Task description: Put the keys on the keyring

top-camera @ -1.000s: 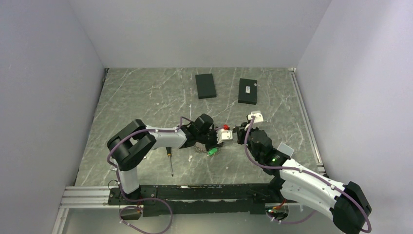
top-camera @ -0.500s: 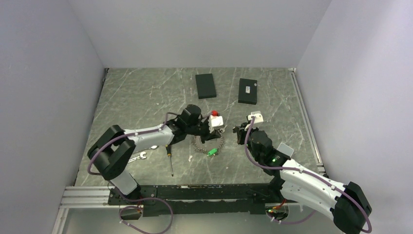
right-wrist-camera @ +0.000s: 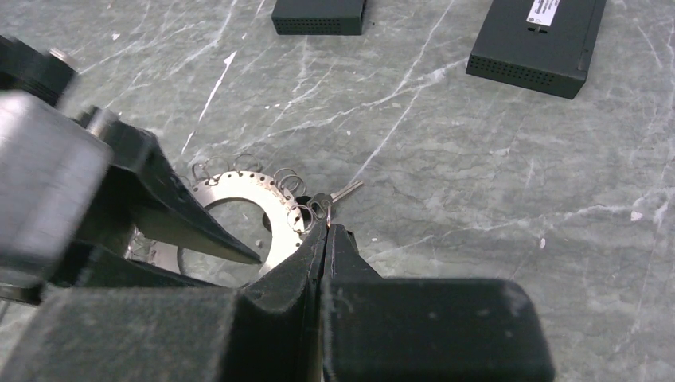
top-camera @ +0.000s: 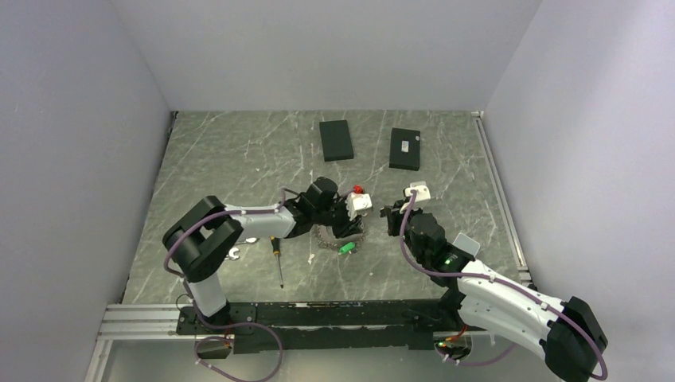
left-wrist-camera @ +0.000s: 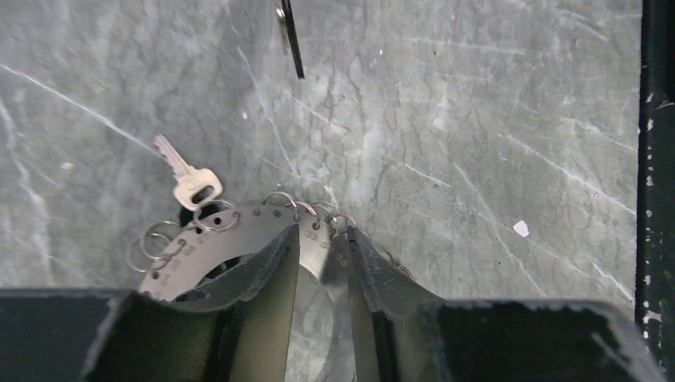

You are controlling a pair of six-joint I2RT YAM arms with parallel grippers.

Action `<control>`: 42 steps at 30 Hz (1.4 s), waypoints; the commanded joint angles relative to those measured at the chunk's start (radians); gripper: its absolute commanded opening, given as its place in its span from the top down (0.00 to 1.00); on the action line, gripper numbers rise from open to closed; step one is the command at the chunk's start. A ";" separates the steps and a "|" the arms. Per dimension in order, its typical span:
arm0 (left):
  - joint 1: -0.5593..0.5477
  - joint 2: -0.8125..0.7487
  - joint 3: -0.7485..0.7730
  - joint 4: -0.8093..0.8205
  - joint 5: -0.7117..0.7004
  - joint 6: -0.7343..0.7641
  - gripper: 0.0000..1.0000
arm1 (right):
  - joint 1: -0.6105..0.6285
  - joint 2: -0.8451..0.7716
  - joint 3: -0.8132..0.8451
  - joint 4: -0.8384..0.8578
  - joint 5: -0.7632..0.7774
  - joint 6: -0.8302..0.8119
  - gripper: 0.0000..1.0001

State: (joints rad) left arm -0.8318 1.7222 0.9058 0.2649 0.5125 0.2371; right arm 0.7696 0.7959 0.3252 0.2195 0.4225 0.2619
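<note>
The left fingers (left-wrist-camera: 263, 278), slightly parted, were above the keyring (left-wrist-camera: 215, 247), as the shut right fingers (right-wrist-camera: 306, 263) hovered beside a key (right-wrist-camera: 344, 191).

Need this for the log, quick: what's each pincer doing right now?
Left pincer: open, above the keyring rim.
Right pincer: closed, right up against a small key; whether it grips it cannot be told.

A robotics lab cell: plain white walls (top-camera: 334, 56) box in a grey-green marbled worktop (top-camera: 231, 151) on three sides. A left robot arm (top-camera: 253, 220) and a right robot arm (top-camera: 509, 306), trailing purple cables (top-camera: 414, 259), are bolted to an aluminium rail (top-camera: 143, 322) along its near edge, and two black electronics boxes (top-camera: 336, 140) lie near the far edge
</note>
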 commanded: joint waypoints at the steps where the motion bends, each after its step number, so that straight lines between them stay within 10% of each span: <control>1: -0.031 0.047 0.048 0.049 -0.065 -0.047 0.64 | 0.008 -0.011 -0.001 0.056 0.027 -0.010 1.00; 32: -0.081 0.126 0.066 0.038 -0.152 -0.016 0.63 | 0.008 -0.017 -0.005 0.059 0.028 -0.012 1.00; 42: -0.082 0.131 0.067 0.032 -0.174 0.016 0.95 | 0.008 -0.017 -0.006 0.060 0.030 -0.012 1.00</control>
State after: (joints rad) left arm -0.9092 1.8637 0.9508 0.3016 0.3401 0.2329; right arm 0.7731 0.7963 0.3248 0.2268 0.4370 0.2611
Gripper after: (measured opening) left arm 0.128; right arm 0.011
